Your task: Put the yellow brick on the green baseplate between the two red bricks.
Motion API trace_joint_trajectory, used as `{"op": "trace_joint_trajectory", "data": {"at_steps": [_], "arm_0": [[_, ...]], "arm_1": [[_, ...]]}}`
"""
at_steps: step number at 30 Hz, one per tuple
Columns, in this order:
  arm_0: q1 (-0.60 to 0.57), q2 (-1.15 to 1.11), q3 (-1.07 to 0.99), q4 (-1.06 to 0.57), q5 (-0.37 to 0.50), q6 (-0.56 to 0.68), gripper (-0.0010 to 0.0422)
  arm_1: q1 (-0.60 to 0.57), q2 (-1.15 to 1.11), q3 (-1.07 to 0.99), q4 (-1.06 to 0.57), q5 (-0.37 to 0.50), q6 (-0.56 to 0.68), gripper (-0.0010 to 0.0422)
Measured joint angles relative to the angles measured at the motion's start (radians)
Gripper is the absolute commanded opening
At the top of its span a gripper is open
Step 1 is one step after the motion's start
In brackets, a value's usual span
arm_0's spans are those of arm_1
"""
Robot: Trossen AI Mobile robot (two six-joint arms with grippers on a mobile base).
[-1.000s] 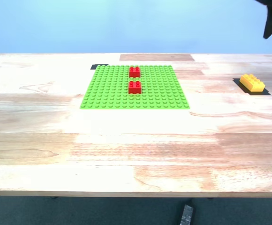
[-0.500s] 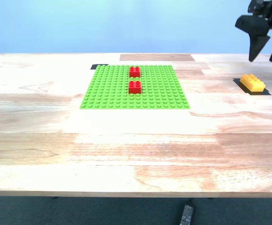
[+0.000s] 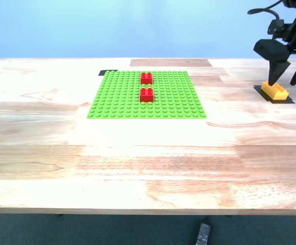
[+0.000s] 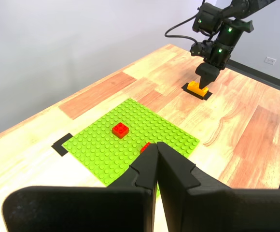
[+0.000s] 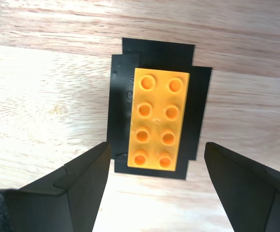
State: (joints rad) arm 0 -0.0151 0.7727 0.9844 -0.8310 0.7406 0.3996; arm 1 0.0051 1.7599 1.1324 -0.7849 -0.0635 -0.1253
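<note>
The yellow brick [image 3: 274, 90] [image 4: 198, 87] [image 5: 158, 124] lies on a black tape patch near the exterior view's right edge. My second gripper [image 3: 284, 80] [image 5: 157, 149] hangs open just above it, one finger on each side of the brick's near end, not touching. The green baseplate [image 3: 117, 97] [image 4: 106, 140] lies at the table's middle back. On it stand the two red bricks [image 3: 146, 78] [image 3: 146, 95], one behind the other with a small gap. My first gripper [image 4: 155, 145] is shut on nothing, high over the baseplate's edge.
A black tape mark [image 3: 107, 72] shows at the baseplate's far corner on the exterior view's left. A darker wood patch [image 3: 170, 62] lies behind the baseplate. A small dark object [image 3: 202, 234] lies on the floor below the table's front edge.
My second gripper has come down from the exterior view's upper right corner to just above the yellow brick. The bricks and baseplate have not moved.
</note>
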Motion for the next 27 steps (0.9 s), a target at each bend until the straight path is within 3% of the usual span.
{"op": "trace_joint_trajectory", "data": {"at_steps": [9, 27], "arm_0": [[-0.001, -0.006, 0.000, 0.001, 0.000, 0.000, 0.0000], [-0.003, -0.006, 0.000, 0.004, 0.000, 0.000, 0.0000]], "arm_1": [[0.014, 0.013, -0.055, 0.100, -0.015, 0.021, 0.0251], [0.018, 0.047, -0.043, 0.139, 0.019, 0.015, 0.0087]]}}
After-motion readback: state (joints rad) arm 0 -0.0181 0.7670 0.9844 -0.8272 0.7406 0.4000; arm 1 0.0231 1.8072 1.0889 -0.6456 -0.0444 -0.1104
